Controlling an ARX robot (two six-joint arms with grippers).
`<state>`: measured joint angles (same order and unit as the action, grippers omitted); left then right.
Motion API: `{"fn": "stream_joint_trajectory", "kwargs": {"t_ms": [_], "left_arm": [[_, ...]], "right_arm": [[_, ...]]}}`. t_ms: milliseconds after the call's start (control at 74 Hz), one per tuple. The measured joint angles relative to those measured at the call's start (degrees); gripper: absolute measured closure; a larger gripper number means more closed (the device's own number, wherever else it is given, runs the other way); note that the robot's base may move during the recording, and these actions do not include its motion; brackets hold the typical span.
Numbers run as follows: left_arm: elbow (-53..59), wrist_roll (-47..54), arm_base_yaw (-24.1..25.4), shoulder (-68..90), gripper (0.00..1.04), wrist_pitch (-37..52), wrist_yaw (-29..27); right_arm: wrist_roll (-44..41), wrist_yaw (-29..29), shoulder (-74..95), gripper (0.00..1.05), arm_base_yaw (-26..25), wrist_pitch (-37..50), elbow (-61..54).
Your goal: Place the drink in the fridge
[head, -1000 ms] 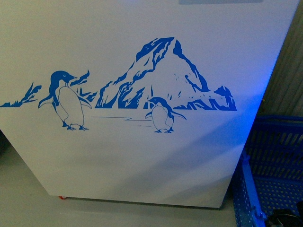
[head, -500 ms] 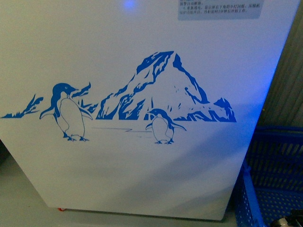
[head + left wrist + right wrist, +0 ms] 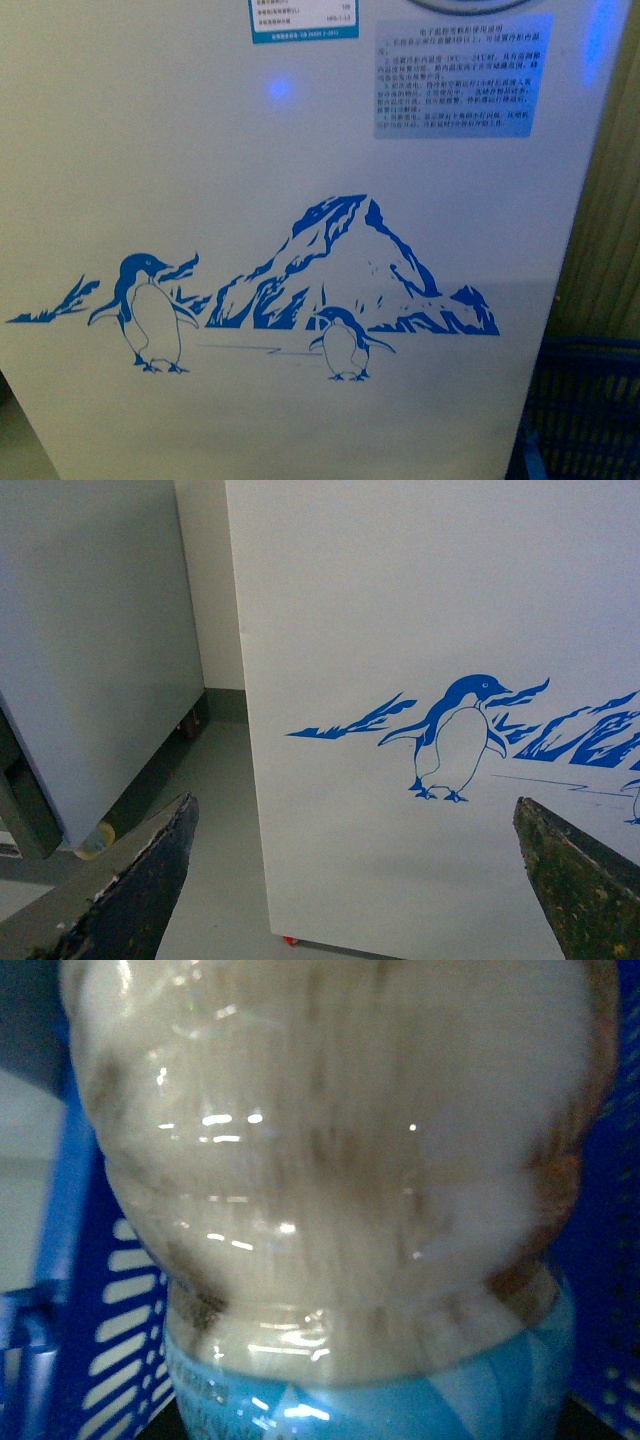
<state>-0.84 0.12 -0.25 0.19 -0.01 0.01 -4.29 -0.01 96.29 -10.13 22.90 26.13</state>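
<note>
The fridge (image 3: 300,150) fills the front view: a white front wall with a blue penguin-and-mountain picture and printed labels near the top. Its lid and basket are out of view. Neither arm shows in the front view. In the left wrist view the fridge (image 3: 400,600) stands close ahead, and my left gripper (image 3: 360,880) is open, with two dark fingers (image 3: 150,870) wide apart and nothing between them. The right wrist view is filled by a clear drink bottle (image 3: 340,1160) with pale contents and a light blue label; my right gripper is shut on it, its fingers hidden.
A blue plastic crate (image 3: 585,410) sits on the floor to the right of the fridge; its slotted wall (image 3: 100,1360) also shows behind the bottle. A taller grey-white cabinet (image 3: 90,640) stands left of the fridge, with a strip of grey floor (image 3: 215,810) between them.
The front view has risen: the penguin picture has slid down the frame, the labels at the fridge's top have come into view, and less of the blue crate shows.
</note>
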Motion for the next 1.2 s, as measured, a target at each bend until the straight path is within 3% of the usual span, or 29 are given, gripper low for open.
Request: {"fn": "stream_joint_trajectory", "kwargs": {"t_ms": [338, 527, 797, 1014, 1203], "left_arm": [[0.0, 0.0, 0.0, 0.0, 0.08, 0.0, 0.0], [0.0, 0.0, 0.0, 0.0, 0.08, 0.0, 0.0], [0.0, 0.0, 0.0, 0.0, 0.08, 0.0, 0.0], [0.0, 0.0, 0.0, 0.0, 0.08, 0.0, 0.0], [0.0, 0.0, 0.0, 0.0, 0.08, 0.0, 0.0]], "right_arm": [[5.4, 9.8, -48.7, 0.68, 7.4, -21.2, 5.6], [7.7, 13.9, -62.1, 0.68, 13.1, -26.4, 7.9], [6.4, 26.4, -71.6, 0.68, 23.7, -27.6, 8.0], [6.2, 25.0, -73.5, 0.68, 25.1, -23.0, 6.7], [7.7, 19.7, -74.9, 0.68, 20.0, -20.9, 2.7]]}}
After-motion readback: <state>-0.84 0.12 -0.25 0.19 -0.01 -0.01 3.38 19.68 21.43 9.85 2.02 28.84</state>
